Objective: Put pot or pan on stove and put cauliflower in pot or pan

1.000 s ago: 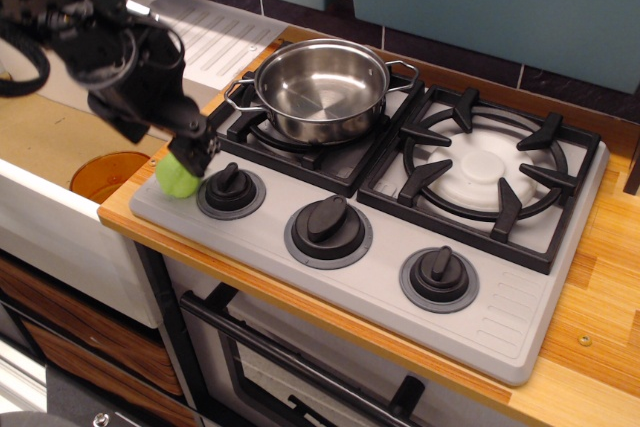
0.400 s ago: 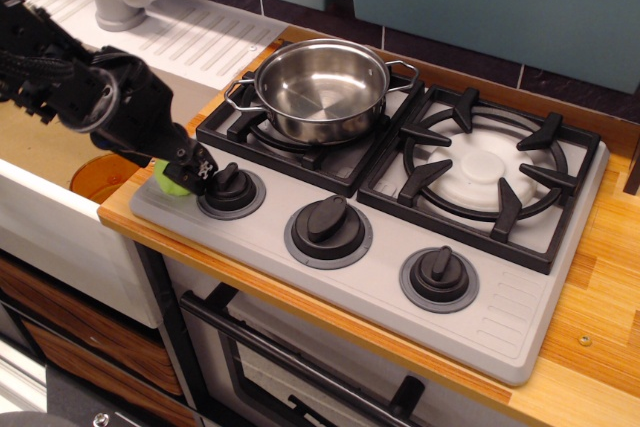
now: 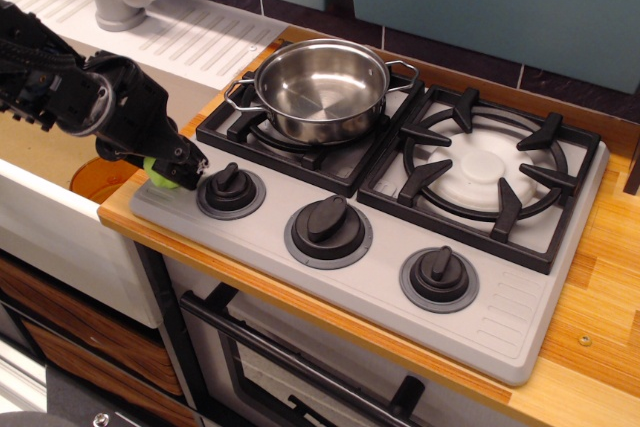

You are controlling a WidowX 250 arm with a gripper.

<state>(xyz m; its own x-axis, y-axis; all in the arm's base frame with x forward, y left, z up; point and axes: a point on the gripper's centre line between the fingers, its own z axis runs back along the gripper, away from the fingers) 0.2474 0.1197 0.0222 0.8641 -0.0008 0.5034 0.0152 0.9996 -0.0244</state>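
Observation.image is showing the end effector (image 3: 178, 173) sitting low at the stove's (image 3: 380, 277) front-left corner, fingers appearing to be closing around the cauliflower (image 3: 158, 176), just beside the left knob (image 3: 229, 188); the grip itself is partly hidden. Arm is reaching in from the left, nearly level. Farther back and to the right, the pot (image 3: 322, 87) is already resting on the left burner, empty.

Counts on the stove top

One stove (image 3: 520, 317), two burner grates, three knobs, one steel pot (image 3: 322, 87), one cauliflower (image 3: 158, 178), one gripper (image 3: 183, 168).
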